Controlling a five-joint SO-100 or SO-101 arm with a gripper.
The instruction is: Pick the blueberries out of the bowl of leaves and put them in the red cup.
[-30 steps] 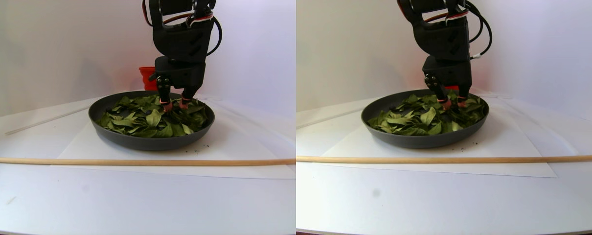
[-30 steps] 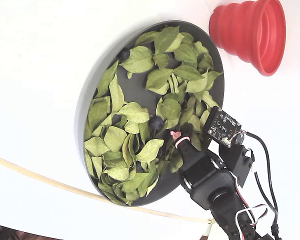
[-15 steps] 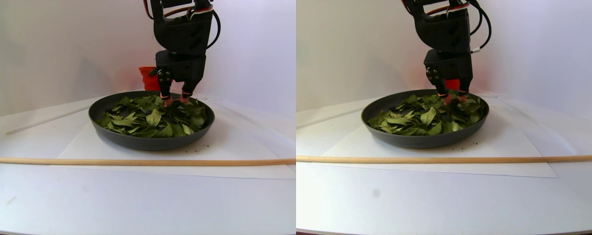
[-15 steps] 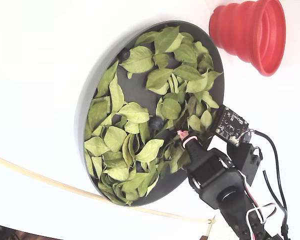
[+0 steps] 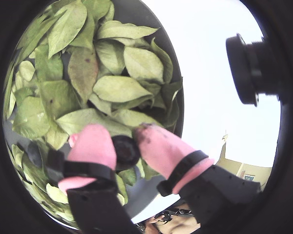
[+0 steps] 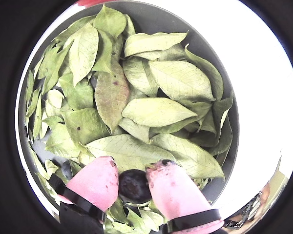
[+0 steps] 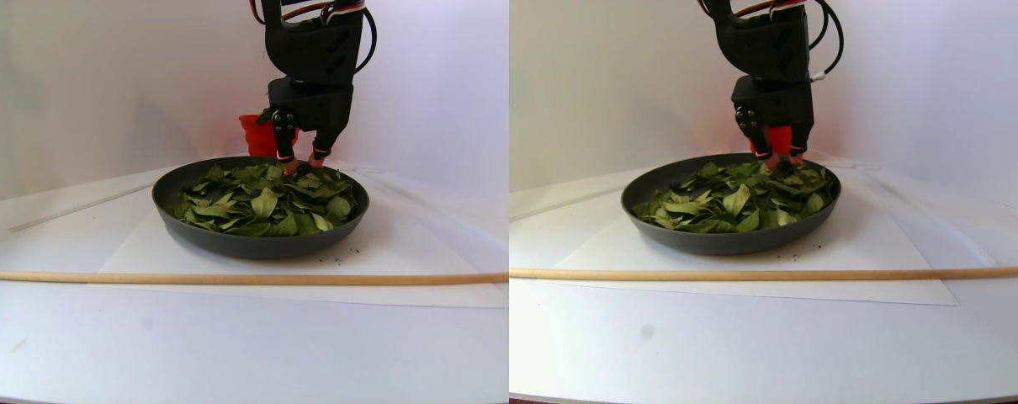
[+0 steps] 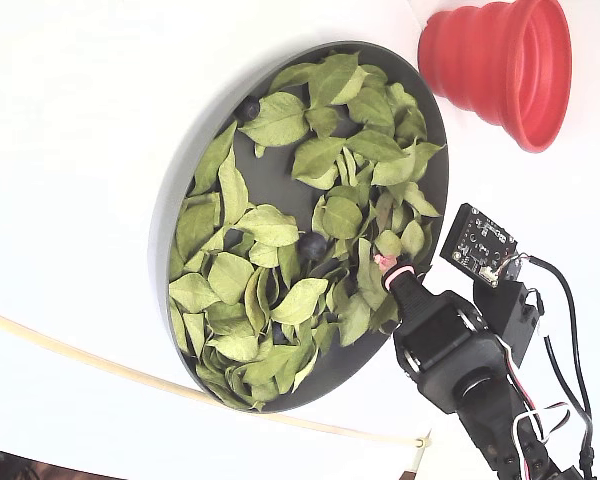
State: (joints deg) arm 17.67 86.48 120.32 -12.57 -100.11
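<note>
Pink-tipped black gripper (image 6: 134,185) pinches one dark round blueberry (image 6: 133,185) above the leaf-filled dark bowl (image 8: 170,200), frame bottom. Carry step; next needs transfer to bright red ribbed cup (image 8: 500,65), upper right.

the red cup (image 7: 255,135) sits half hidden behind the arm; the leaves (image 8: 270,225) cover some blueberries (image 8: 312,245).

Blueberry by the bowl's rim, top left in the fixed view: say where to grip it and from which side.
Grip the blueberry across its round middle, straight from above. It lies close to the bowl wall with a leaf beside it, so closing along the rim probably fits best.
</note>
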